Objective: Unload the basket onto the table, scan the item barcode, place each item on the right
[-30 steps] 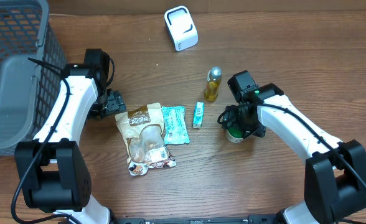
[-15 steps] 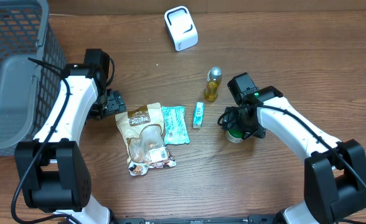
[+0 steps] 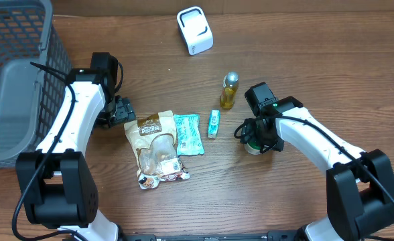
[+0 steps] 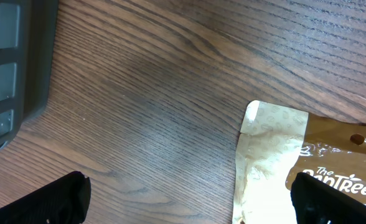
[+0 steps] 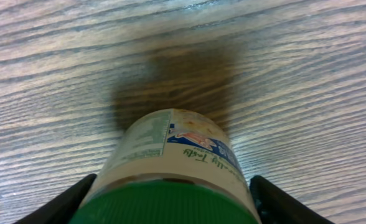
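Your right claw straddles the stiff, probably slick green-lidded round jar; take it beneath the lid, though whether it grips, you cannot tell.

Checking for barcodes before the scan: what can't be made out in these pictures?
Jar barcode: overhead, the right gripper covers the jar; right wrist view shows only part of the label.
Grip on jar: contact unclear, bottom edge cuts the fingers.
Bag barcode: print too small overhead; left wrist view cuts the bag off.
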